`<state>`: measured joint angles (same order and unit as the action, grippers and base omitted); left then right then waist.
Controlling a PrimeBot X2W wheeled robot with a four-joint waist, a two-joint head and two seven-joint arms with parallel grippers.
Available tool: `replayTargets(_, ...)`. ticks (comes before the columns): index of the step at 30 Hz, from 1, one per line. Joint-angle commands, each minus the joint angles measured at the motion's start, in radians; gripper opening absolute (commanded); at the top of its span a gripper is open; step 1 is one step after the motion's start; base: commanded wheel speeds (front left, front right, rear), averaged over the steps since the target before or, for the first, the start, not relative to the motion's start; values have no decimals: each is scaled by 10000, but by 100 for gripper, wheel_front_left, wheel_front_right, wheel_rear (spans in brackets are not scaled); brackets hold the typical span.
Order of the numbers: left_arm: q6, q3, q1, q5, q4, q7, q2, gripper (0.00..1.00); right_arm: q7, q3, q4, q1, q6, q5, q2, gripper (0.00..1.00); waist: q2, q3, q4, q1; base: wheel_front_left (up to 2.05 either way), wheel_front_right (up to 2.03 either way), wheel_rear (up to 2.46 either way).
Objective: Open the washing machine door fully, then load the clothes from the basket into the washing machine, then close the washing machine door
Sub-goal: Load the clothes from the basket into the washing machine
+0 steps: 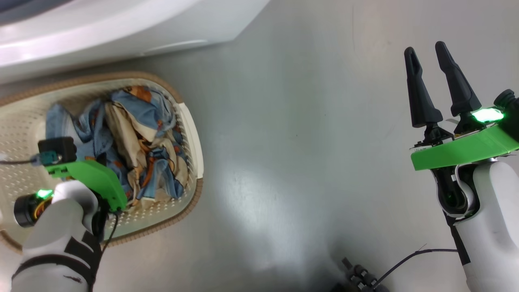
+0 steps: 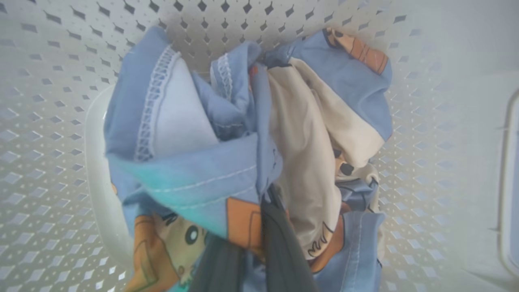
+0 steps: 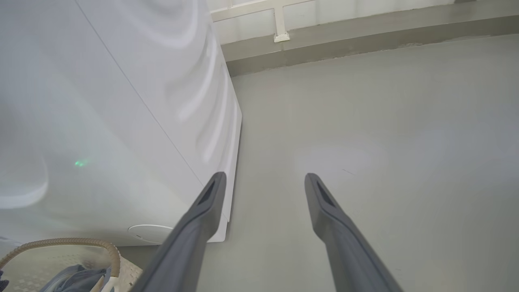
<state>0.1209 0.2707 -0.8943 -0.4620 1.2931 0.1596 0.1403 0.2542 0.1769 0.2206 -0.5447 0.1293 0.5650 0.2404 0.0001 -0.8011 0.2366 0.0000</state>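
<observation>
Dark-fingered left gripper (image 2: 265,200) clamps blue-and-cream printed clothes (image 2: 316,134) in the cream perforated basket (image 2: 48,121); right wrist view shows right gripper (image 3: 264,178) spread, beside white washing machine (image 3: 121,101).

Bright, even light; soft glare on the floor (image 1: 251,190), green glow tinting the clothes (image 2: 190,180), wrist views hazy.

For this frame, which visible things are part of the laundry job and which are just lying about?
Job: clothes, basket, washing machine, left gripper with jaws closed on the clothes, right gripper with jaws open.
Just there: floor, black cable, white wall rail.
</observation>
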Motion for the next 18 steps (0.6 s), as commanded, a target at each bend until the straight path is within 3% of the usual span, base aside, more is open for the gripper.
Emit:
replayTargets(1, 51, -128, 447, -52, -51, 158, 250, 0, 76, 175, -162, 403, 14, -18, 34, 100, -1, 415, -166, 0, 0, 0, 0)
replayTargets(10, 93, 181, 1080, -240, -345, 757, -14, 0, 76, 266, 27, 693, 14, -87, 126, 100, -1, 1644, -588, 0, 0, 0, 0)
replayTargets(18, 96, 318, 2104, -771, -1467, 1006, -84, 0, 76, 292, 216, 1204, 14, -171, 234, 100, -1, 2882, -957, 0, 0, 0, 0)
